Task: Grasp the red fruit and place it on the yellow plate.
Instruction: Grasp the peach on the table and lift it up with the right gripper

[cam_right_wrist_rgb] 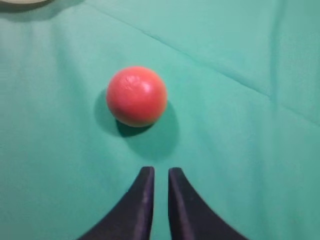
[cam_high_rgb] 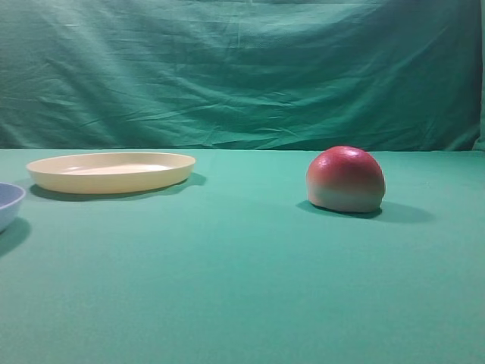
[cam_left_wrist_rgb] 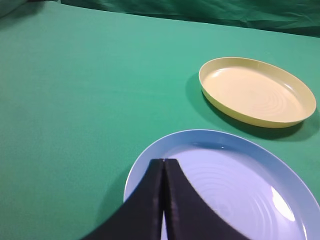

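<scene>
Approaching stage, nothing grasped yet. Red fruit (cam_high_rgb: 345, 179) sits flat-side down on the green cloth (cam_high_rgb: 227, 288), right half of the exterior high view, well apart from the yellow plate (cam_high_rgb: 111, 171) over on the left. Plate is bare. A light blue dish (cam_high_rgb: 9, 203) pokes in at the far left edge, near the plate but not touching it.

Right gripper (cam_right_wrist_rgb: 161, 174) hangs above the cloth with the fruit ahead of its tips, slightly off to the left of its centreline in the right wrist view; fruit and fingers are apart, no contact. Jaws show only a narrow slit between them, far too narrow to take the fruit (call it barely parted, holding nothing).

Left gripper (cam_left_wrist_rgb: 163, 165) hovers over the blue dish with fingers pressed together, empty, looks parked. Yellow plate sits beyond the dish in that view.

Step in hand, as I judge it: lining up on the fruit before the grasp. Next move likely needs the right jaws spread wider than the fruit, a small shift to centre on it, then a descent to straddle the dome and close. Smooth rounded sides could slip if gripped too high.
</scene>
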Controlling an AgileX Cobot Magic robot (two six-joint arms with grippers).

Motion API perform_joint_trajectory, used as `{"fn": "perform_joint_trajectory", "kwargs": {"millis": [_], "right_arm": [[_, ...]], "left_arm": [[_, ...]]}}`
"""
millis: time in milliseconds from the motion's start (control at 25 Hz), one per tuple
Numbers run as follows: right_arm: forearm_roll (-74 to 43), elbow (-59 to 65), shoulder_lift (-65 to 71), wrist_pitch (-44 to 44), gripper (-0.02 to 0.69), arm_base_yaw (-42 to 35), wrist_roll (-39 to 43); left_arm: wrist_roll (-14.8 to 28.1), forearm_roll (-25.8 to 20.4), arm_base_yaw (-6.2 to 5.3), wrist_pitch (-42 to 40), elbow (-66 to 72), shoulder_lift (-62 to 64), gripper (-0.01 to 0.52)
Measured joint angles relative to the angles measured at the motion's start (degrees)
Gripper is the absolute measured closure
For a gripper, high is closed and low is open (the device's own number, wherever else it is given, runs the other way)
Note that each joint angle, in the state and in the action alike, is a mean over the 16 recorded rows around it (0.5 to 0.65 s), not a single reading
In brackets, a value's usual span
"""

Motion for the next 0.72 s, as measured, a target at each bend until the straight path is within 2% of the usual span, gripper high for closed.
{"fn": "perform_joint_trajectory", "kwargs": {"millis": [200, 480, 600, 720], "right_arm": [[3.2, -5.4, 9.8, -1.0, 0.405, 4.8, -5.4], [4.7, -11.5, 21.8, -1.2, 0.138, 7.8, -7.5], [5.2, -13.3, 26.5, -1.8, 0.056, 8.3, -7.4], [5.6, -14.4, 30.7, -2.9, 0.021, 8.4, -7.0]], "left_arm": [[0.0, 0.0, 0.00, 0.0, 0.0, 0.0, 0.514], [0.0, 0.0, 0.00, 0.0, 0.0, 0.0, 0.514], [0.0, 0.0, 0.00, 0.0, 0.0, 0.0, 0.514], [0.0, 0.0, 0.00, 0.0, 0.0, 0.0, 0.514]]}}
